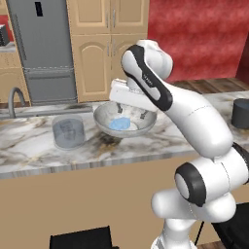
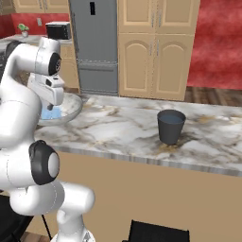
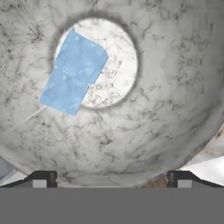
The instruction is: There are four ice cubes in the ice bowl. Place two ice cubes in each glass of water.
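The fingers (image 3: 112, 177) stand wide apart and hold nothing, poised over the ice bowl (image 3: 175, 109) on the marble desk (image 1: 29, 146). In the hand view two ice cubes (image 3: 73, 72) lie touching, up and to the left of the fingers' midline (their joined long axis slants up-right). The bowl's sloping wall crowds them. The translucent glass (image 1: 68, 131) sits near the bowl; the dark glass (image 2: 170, 125) well apart.

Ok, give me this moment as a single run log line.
gripper: open, empty, above bowl | ice cubes: in bowl, touching | pale glass: left of bowl | dark glass: far right, apart
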Robot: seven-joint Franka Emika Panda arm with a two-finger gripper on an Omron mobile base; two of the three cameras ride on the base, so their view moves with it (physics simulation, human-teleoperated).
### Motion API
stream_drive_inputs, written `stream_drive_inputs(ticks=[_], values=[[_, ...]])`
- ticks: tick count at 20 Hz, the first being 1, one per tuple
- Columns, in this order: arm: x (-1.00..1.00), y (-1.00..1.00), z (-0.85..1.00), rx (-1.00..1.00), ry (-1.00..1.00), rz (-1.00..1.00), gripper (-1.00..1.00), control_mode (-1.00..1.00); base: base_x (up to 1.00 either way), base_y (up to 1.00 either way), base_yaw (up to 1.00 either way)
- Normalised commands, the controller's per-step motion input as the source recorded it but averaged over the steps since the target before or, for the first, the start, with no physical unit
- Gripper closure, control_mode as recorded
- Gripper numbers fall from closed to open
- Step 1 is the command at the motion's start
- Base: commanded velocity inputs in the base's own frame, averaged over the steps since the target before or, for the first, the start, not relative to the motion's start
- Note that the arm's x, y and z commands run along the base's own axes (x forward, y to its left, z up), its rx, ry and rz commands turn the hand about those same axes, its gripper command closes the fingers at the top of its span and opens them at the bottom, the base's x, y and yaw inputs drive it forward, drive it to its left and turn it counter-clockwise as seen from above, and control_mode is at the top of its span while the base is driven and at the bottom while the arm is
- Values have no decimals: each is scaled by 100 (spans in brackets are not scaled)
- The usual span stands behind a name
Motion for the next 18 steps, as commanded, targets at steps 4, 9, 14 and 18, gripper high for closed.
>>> stream_drive_inputs(ticks=[4, 9, 14, 18], values=[[0, 11, -27, 0, 2, -4, -100, -100, 0, 0, 0], [5, 4, -5, 0, 0, -6, -100, -100, 0, 0, 0], [31, 6, 0, 0, 0, -5, -100, -100, 0, 0, 0], [43, 7, 0, 0, 0, -2, -100, -100, 0, 0, 0]])
